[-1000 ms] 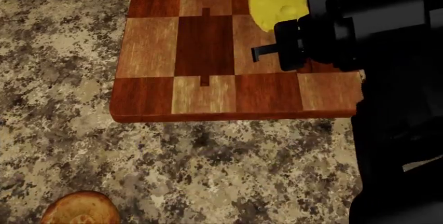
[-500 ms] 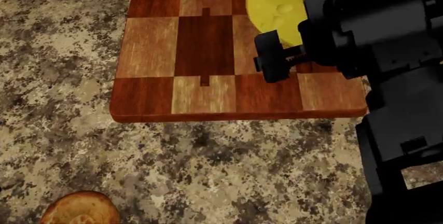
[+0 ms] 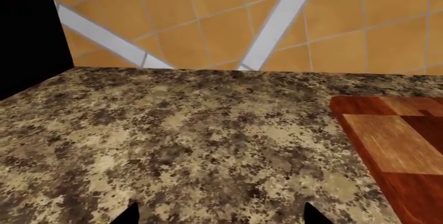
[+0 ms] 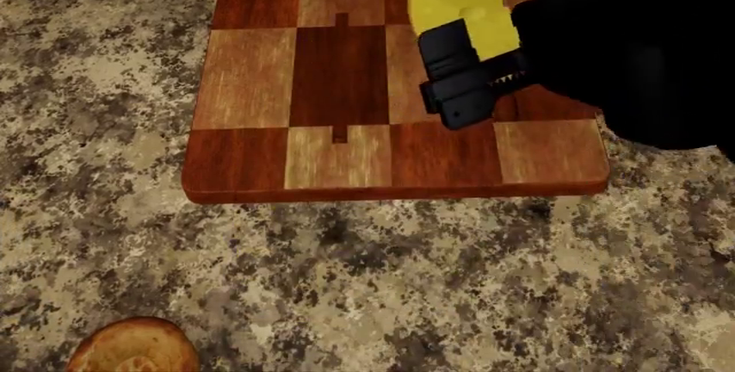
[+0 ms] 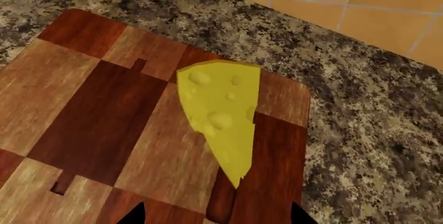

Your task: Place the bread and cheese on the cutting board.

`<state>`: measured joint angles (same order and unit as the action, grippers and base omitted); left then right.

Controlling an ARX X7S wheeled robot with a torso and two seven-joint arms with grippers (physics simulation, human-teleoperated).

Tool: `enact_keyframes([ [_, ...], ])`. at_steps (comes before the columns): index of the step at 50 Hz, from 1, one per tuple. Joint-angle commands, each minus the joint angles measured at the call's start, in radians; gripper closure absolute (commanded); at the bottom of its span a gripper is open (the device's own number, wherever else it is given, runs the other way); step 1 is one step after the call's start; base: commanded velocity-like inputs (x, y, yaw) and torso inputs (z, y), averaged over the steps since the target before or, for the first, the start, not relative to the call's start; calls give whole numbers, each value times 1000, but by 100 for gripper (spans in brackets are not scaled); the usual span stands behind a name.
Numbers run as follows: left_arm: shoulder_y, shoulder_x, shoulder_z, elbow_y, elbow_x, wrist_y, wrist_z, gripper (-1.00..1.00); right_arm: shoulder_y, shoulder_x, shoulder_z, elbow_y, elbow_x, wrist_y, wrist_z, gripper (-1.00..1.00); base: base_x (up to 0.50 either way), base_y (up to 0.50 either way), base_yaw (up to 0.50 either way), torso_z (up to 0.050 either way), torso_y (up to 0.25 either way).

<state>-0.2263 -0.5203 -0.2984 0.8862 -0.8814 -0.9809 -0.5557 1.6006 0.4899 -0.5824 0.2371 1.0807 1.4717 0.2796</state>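
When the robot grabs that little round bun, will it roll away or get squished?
The bread looks domed on top and sits flat on the countertop, so it probably won't roll. Its toasted crust suggests some firmness, but bread is likely soft, so a hard squeeze could dent it. It is probably light.

Right arm [image 4: 626, 49]: bulky, matte black, rounded housing. Hand [image 4: 466, 75]: black, blocky, ribbed segments; dark pointed fingertips [image 5: 133, 214].

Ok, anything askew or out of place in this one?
Nothing damaged or spilled. The cheese lies flat on the cutting board; the bread sits on the counter, off the board.
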Motion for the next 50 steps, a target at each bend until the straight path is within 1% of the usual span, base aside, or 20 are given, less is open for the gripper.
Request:
enact_keyframes([
  [1,10,-10,-26,4,-15,3,-9,-100,58,141,73,-224,528,85,434,-100,0,0,0,0,0],
  [5,8,-11,-20,5,-16,3,-11,-100,88,135,54,-248,765,43,597,-100,0,0,0,0,0],
  [10,12,-13,-22,0,-13,11,-8,-100,80,110,3,-330,939,-24,711,-100,0,0,0,0,0],
  [16,16,-16,-29,-2,-18,16,-7,-100,63,77,-43,-422,1045,-91,787,-100,0,0,0,0,0],
  [21,14,-19,-32,2,-30,13,-12,-100,44,77,-43,-458,1064,-121,800,-100,0,0,0,0,0],
  [23,14,-22,-33,3,-31,11,-14,-100,27,79,-50,-480,1089,-140,812,-100,0,0,0,0,0],
  [27,13,-21,-29,5,-32,12,-18,-100,-58,78,-57,-572,1138,-218,855,-100,0,0,0,0,0],
  [33,18,-22,-25,2,-28,20,-14,-100,-129,23,-83,-643,1150,-282,883,-100,0,1,0,0,0],
  [39,15,-23,-24,2,-35,19,-19,-100,-212,-38,-79,-675,1100,-335,870,-100,0,0,0,0,0],
  [41,13,-23,-27,3,-42,17,-23,-100,-217,-43,-79,-675,1094,-335,865,-100,0,0,0,0,0],
  [42,14,-23,-29,3,-44,17,-23,-100,-260,-72,-82,-673,1072,-353,848,-100,0,0,0,0,0],
  [45,13,-24,-32,0,-47,19,-24,-100,-325,-109,-71,-672,1007,-377,812,-100,0,0,0,0,0],
  [50,17,-28,-35,2,-50,21,-25,-100,-403,-148,-73,-657,914,-384,742,-100,0,0,0,0,0],
])
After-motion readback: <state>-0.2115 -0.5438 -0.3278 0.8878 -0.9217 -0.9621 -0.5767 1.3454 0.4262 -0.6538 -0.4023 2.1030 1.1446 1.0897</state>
